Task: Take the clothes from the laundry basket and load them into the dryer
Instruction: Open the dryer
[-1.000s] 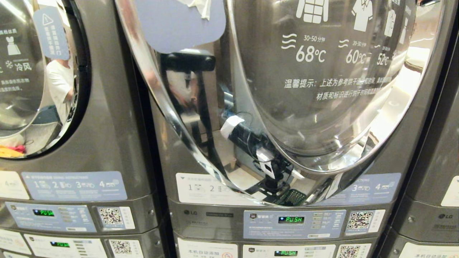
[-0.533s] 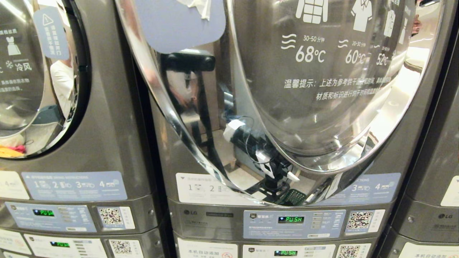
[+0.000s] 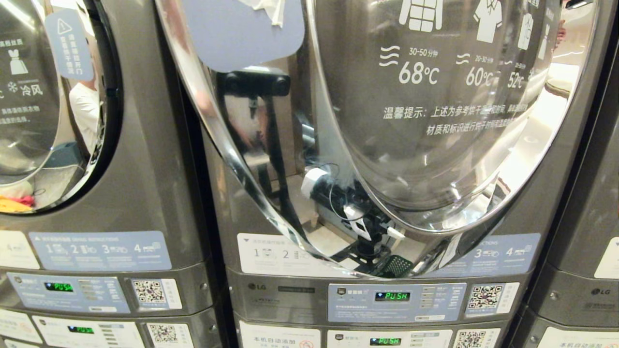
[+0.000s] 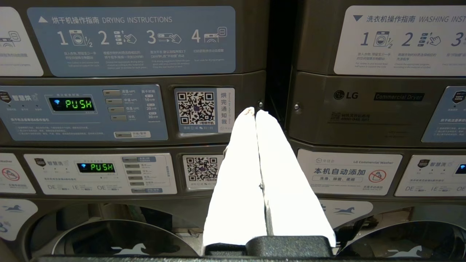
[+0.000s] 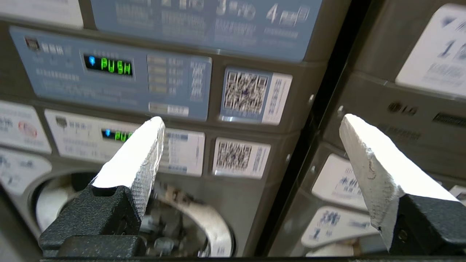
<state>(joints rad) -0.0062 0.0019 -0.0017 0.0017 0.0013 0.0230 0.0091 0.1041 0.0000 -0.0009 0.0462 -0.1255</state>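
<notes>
Dryer, grey, LG, centre of the head view: round chrome-rimmed glass door ajar, printed in white with garment icons and "68°C", "60°C", "52°C" with minute ranges. A blank blue sticker sits on the door's upper left. Below the door, a control panel shows green "PUSH" beside a QR code; an "LG" badge lies left of it. Neighbouring machine on the left: same layout, blue numbered strip 1–4, own "PUSH" display; yellow and pink cloth shows at the lower edge of its window. Left wrist view: placards "DRYING INSTRUCTIONS" and "WASHING INST…", nameplate "Commercial Dryer", label "LG Commercial Washer". Left gripper: white-wrapped fingers pressed together, empty, pointed at the seam between two machines. Right gripper: fingers spread wide, empty, facing a blurred panel reading "PUSH". Laundry basket: not visible in any view.
</notes>
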